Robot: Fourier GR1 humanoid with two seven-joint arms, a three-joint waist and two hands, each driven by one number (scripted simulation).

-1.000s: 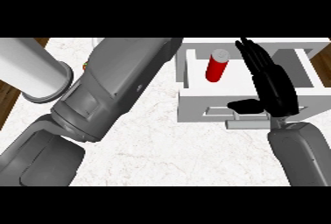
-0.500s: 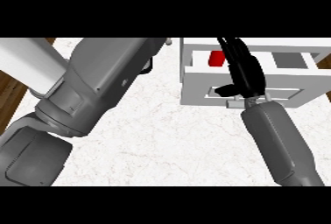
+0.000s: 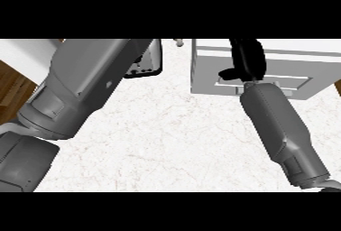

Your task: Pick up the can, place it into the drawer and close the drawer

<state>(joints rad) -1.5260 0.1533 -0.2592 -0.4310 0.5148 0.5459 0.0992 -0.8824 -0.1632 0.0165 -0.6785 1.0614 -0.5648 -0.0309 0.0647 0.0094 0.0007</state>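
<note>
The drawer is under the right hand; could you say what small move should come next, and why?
Probably draw the right hand back off the drawer: no open interior shows, so it looks shut, with the hand's straight fingers on its front.

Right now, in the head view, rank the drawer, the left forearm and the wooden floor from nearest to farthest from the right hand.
1. Drawer, top right, under the right hand.
2. Left forearm, left of centre.
3. Wooden floor, far left edge.
</note>
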